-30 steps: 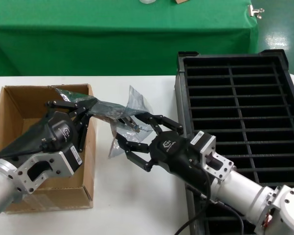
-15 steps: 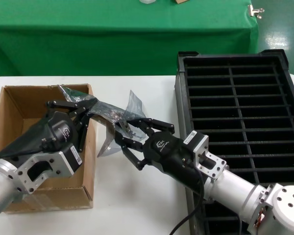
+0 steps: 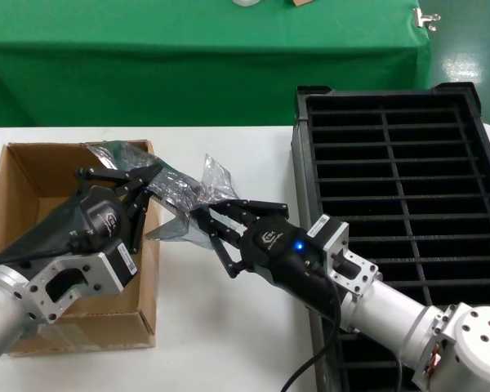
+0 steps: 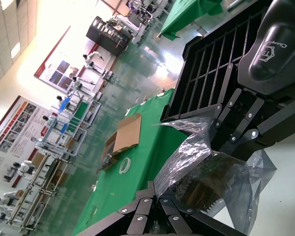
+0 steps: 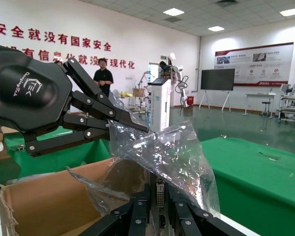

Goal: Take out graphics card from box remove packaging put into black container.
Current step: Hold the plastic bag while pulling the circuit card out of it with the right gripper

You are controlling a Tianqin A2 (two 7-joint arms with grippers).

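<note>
The crinkled, translucent smoky-grey plastic bag [image 3: 184,189] stretches between both end effectors above the white table [image 3: 229,327]. The left end effector [image 3: 143,181] pinches one end; the right end effector [image 3: 204,219] clamps the other, where the card's silver bracket [image 5: 160,192] shows between its fingers.

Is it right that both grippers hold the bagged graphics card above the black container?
Not quite. The left gripper and right gripper do hold the graphics card in its packaging, but the head view shows it between the box and the black container, above the box's right edge and the white table.
</note>
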